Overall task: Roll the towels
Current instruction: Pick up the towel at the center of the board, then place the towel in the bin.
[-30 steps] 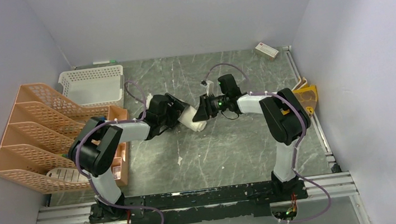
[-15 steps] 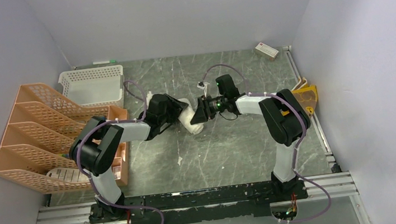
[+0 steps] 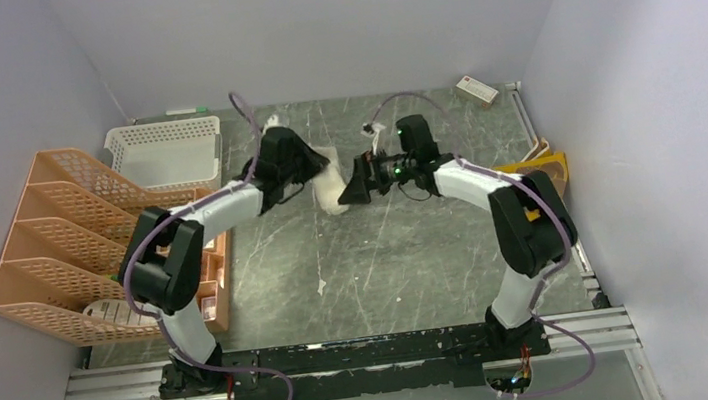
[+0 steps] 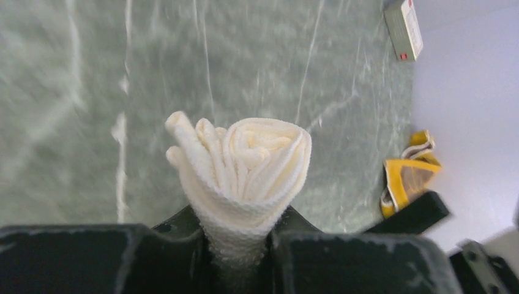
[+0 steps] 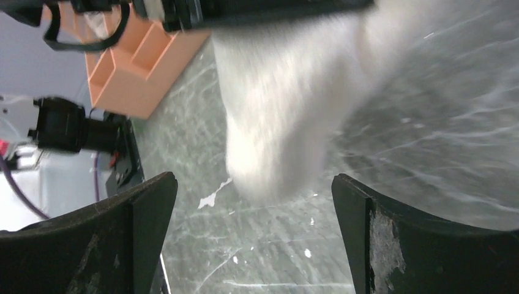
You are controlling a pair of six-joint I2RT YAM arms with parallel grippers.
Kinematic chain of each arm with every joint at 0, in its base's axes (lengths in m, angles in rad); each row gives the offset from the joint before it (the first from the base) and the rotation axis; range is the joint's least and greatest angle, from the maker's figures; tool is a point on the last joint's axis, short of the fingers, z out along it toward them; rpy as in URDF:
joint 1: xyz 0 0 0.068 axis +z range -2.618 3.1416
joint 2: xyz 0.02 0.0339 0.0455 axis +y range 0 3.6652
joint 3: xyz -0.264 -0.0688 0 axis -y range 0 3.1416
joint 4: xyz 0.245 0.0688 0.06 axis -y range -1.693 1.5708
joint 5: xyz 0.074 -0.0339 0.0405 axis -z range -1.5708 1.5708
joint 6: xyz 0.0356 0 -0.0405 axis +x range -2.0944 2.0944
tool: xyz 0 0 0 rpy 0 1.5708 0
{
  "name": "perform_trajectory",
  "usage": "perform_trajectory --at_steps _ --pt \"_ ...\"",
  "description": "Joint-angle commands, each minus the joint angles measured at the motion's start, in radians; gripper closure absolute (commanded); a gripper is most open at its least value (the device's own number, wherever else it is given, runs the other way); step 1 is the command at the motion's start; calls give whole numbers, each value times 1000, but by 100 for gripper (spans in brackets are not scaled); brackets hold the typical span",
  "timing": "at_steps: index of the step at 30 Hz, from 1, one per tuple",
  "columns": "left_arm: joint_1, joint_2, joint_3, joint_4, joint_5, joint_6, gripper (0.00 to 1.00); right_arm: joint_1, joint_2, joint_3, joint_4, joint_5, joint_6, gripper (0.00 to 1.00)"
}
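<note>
Over the counter [image 3: 416, 253], left gripper [image 4: 238, 242] clamps soft, light towel [image 4: 245, 162] roll by one end, prob. unrolls easily, so hold across mid-roll; right gripper [image 5: 254, 184] fingers wide apart.

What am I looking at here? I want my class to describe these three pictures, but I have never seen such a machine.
Two robot arms are bolted to the near edge of a table. One picture looks down from above; the other two come from a camera on each wrist. The left hand is clamped on a rolled white towel. The right hand is open, facing that roll. Also there: a yellow towel at the right edge, a box at the back, a basket and a rack on the left.
</note>
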Motion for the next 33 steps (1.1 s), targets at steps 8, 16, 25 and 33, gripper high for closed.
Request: perform_trajectory --at_steps 8,16,25,33 --pt "276 13 604 -678 -31 688 90 -117 -459 -37 -45 344 -50 0" --pt "451 56 735 -683 -180 981 86 -114 -634 -319 83 262 59 0" --pt "553 128 632 -384 -199 1184 90 -100 -722 -394 4 245 12 0" --pt "552 344 749 -313 -111 1172 90 -90 -757 -411 -15 245 1 0"
